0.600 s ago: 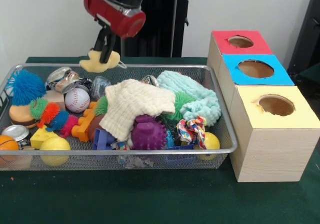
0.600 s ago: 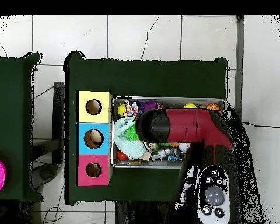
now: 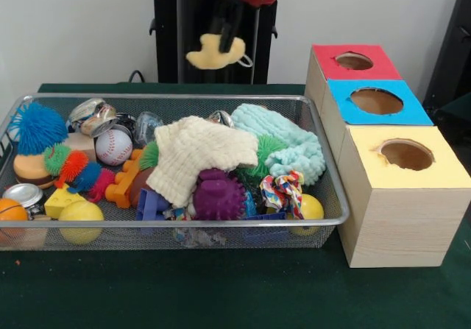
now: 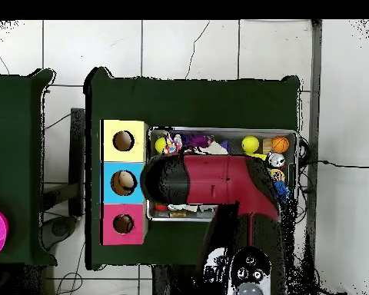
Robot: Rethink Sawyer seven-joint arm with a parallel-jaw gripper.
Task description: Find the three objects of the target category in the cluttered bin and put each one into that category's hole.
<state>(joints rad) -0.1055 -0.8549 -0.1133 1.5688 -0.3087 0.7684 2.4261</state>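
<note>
While the cluttered bin (image 3: pixel 176 222) sits at the near left of the table (image 3: pixel 221 292), three boxes stand just right of it, yellow-topped box (image 3: pixel 401 196) nearest, then blue-topped box (image 3: pixel 377 102), then red-topped box (image 3: pixel 352 62). Above the bin the gripper (image 3: pixel 221 40) hangs high, jaws shut on a pale yellow soft toy (image 3: pixel 214 53) dangling below. From the toy, the holes lie right and lower, red nearest.

Raised gripper (image 3: pixel 221 38), jaws clamped on yellow toy (image 3: pixel 214 54).
</note>
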